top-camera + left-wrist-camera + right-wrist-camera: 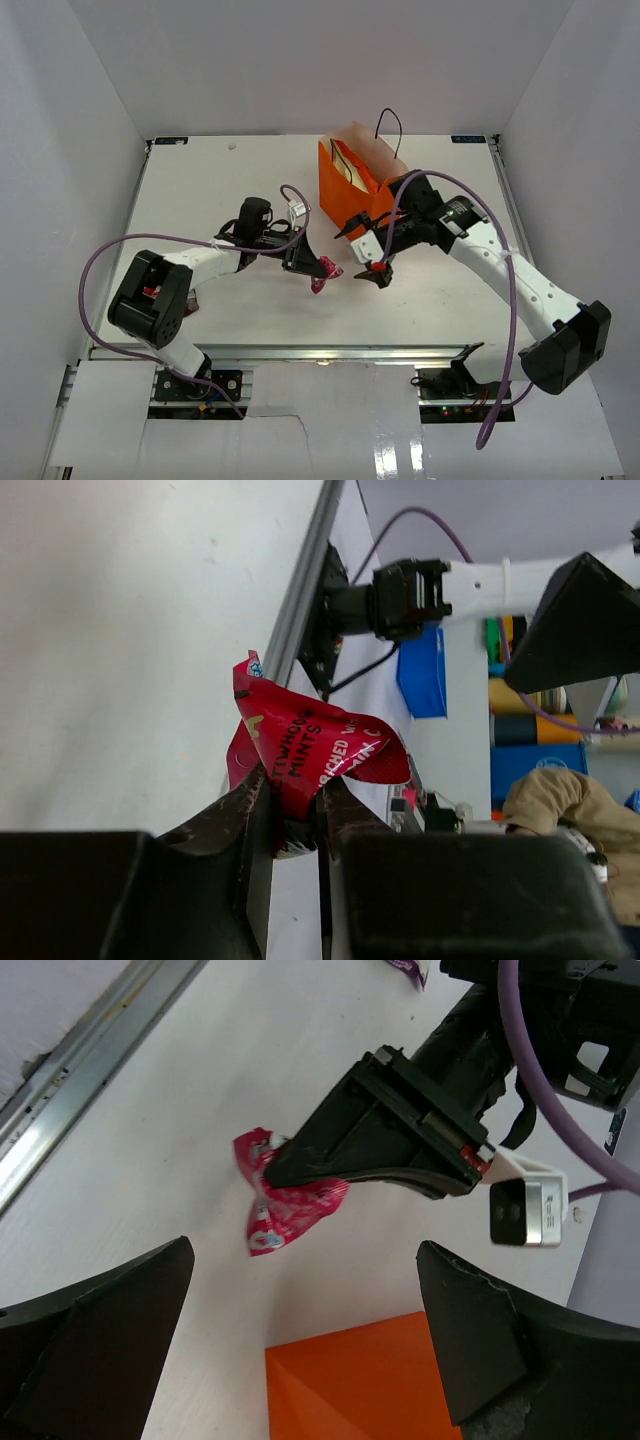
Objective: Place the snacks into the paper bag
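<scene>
Robotics lab test cell: white desk (230,190) boxed in by plain white panels (90,120), aluminium rail (300,352) at the near edge, purple cables (515,330), cluttered shelves (560,730) behind.

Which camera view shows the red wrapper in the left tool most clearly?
The left wrist view: the red wrapper fills the centre, its print readable, pinched in the left tool. The top view shows a small red speck; in the right wrist view that tool partly hides it.
</scene>
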### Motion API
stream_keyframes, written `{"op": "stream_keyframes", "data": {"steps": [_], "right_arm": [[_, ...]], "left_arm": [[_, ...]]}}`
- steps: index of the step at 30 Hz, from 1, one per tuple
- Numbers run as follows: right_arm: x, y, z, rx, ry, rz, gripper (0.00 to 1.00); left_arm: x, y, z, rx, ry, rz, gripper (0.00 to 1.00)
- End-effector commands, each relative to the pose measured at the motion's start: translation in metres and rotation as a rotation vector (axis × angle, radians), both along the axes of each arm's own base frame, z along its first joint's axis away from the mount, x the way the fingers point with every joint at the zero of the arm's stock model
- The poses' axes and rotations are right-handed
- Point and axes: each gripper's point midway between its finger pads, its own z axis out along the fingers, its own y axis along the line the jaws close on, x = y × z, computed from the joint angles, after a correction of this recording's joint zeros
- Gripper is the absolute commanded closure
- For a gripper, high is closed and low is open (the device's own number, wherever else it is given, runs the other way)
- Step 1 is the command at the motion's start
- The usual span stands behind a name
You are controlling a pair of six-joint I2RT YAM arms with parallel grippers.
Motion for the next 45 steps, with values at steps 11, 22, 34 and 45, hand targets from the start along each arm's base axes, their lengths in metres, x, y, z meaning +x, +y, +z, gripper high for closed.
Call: {"op": "stream_keyframes", "data": {"steps": [11, 22, 34, 45], "right_arm": [[-0.001, 0.048, -0.036, -0.095, 0.036, -0.022, 0.02], [-0.023, 0.059, -0.043, -0.091, 0.114, 0.002, 0.35], [-0.024, 0.051, -0.04, -0.088, 0.094, -0.026, 0.75], [0.013, 0.031, 0.043, 0.088, 0.114, -0.225, 0.85]], "left_arm": [[-0.051, -0.011, 0.065, -0.13, -0.125, -0.149, 0.78], [-0.054, -0.011, 0.081, -0.152, -0.172, -0.149, 0.6], [-0.045, -0.001, 0.093, -0.16, -0.229, -0.084, 0.36], [0.038, 0.095, 0.128, 0.144, -0.455, 0.439, 0.23]]}}
